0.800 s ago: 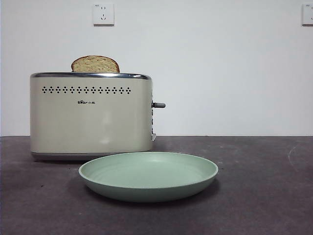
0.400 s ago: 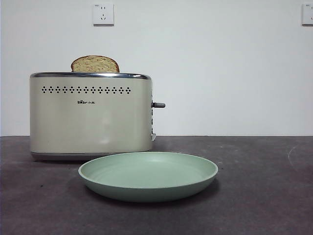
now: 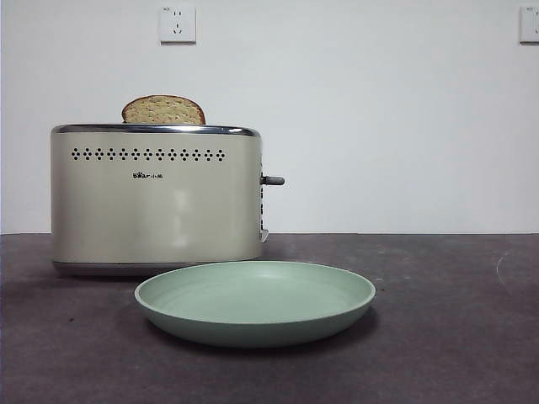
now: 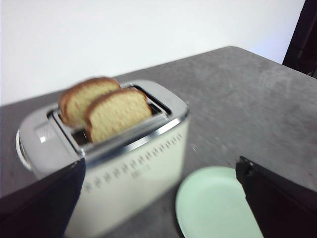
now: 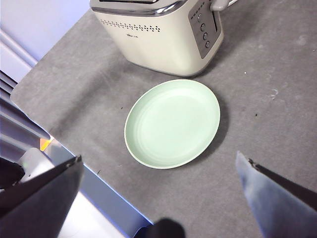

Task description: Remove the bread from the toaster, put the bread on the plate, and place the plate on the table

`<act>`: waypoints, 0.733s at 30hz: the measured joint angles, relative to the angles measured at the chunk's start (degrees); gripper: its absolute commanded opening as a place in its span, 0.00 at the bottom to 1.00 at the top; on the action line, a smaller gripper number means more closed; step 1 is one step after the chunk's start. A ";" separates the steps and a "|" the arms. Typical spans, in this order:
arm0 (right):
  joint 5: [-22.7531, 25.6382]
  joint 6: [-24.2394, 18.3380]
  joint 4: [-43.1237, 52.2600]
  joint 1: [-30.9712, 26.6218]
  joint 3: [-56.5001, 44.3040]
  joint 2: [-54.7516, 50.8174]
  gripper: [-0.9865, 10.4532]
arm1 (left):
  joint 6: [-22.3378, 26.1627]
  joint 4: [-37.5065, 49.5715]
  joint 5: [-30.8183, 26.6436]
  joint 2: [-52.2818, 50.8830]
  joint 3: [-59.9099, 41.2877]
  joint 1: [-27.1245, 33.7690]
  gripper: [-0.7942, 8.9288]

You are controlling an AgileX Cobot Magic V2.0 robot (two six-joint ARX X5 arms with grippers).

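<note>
Two slices stand in the toaster (image 4: 106, 163), so you're at step one: bring the wide-open left tool (image 4: 161, 198) onto the lighter bread (image 4: 119, 114)

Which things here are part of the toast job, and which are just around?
Job things:
- bread, standing in the toaster's near slot
- toaster
- plate, in front of the toaster
- table

Just around:
- second, darker slice in the far slot
- wall sockets
</note>
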 measured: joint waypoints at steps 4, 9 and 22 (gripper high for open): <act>-0.02 0.00 0.00 0.00 0.00 0.00 0.69 | 1.75 8.13 -0.09 9.97 2.19 -1.46 0.73; 0.00 0.02 -0.02 0.00 0.00 0.00 0.69 | 5.18 10.91 -0.20 21.66 8.09 -3.43 0.73; 0.09 0.02 -2.08 0.00 0.00 0.00 0.69 | 11.56 13.62 -2.45 42.62 19.30 -6.51 0.72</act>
